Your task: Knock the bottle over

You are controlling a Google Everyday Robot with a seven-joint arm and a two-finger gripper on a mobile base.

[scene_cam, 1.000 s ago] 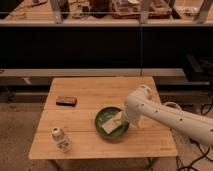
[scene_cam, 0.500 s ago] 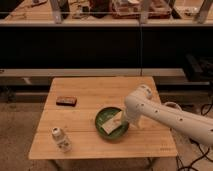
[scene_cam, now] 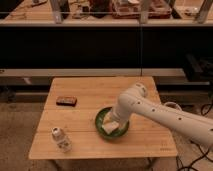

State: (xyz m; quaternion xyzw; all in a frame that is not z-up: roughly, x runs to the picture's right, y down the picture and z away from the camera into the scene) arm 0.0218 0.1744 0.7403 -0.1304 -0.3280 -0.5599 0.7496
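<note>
A: In the camera view, what has changed over the last second?

B: The tool has shifted. The arm (scene_cam: 155, 112) reaches in from 4 o'clock just as it did a second ago. The tool (scene_cam: 111, 125) hangs over the green bowl (scene_cam: 98, 118) near the middle of the table (scene_cam: 100, 87), further left than before.

A: Is the tool open, or holding anything?

B: It is at least partly open, but how far, and whether the fingers are moving, I cannot tell. It shows as a pale shape low over the bowl's inside. It is not gripping anything.

A: And the bottle?

B: The bottle (scene_cam: 60, 140) is at about 8 o'clock from the bowl, near the table's 7 o'clock corner, well apart from the tool. It seems to stand on its base with the white cap up, exactly where it stood before. Nothing touches it.

A: Anything else on the table?

B: A flat dark box (scene_cam: 66, 101) at about 10 o'clock from the bowl, apart from both bowl and bottle. It has not moved either.

A: So what does that mean for the task?

B: My judgement is that the knock has not begun. The tool sits at the bowl, which is the wrong place. It needs to lift clear of the rim, travel toward 8 o'clock and push the bottle sideways near its cap. The risk I see is catching the bowl on the way, or sliding the bottle along without tipping it.
</note>
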